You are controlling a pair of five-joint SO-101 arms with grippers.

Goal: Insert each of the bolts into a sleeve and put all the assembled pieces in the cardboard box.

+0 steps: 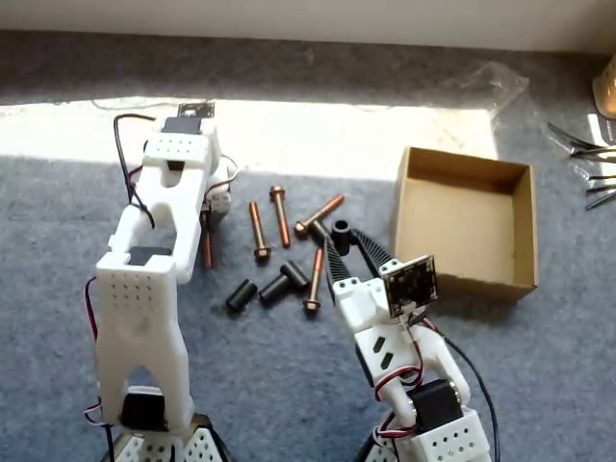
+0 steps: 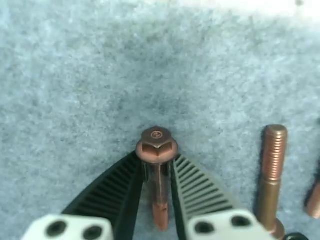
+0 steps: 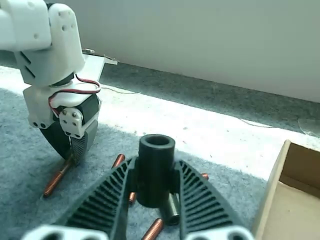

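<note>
Two catches: my left gripper (image 2: 158,167) is pinching a bolt (image 2: 157,146), my right gripper (image 3: 155,169) is clamping a sleeve (image 3: 157,150).

Loose bolts (image 1: 281,216) and sleeves (image 1: 274,287) crowd the middle of the desk (image 1: 279,385). The cardboard box (image 1: 462,226) beside them stands open-topped, apparently with room inside. Open desk lies on their near side.

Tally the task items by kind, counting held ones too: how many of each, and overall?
Copper-coloured hex-head bolts: 5, one in the left gripper
Black cylindrical sleeves: 5, one in the right gripper
Open cardboard box: 1
Total: 11
</note>
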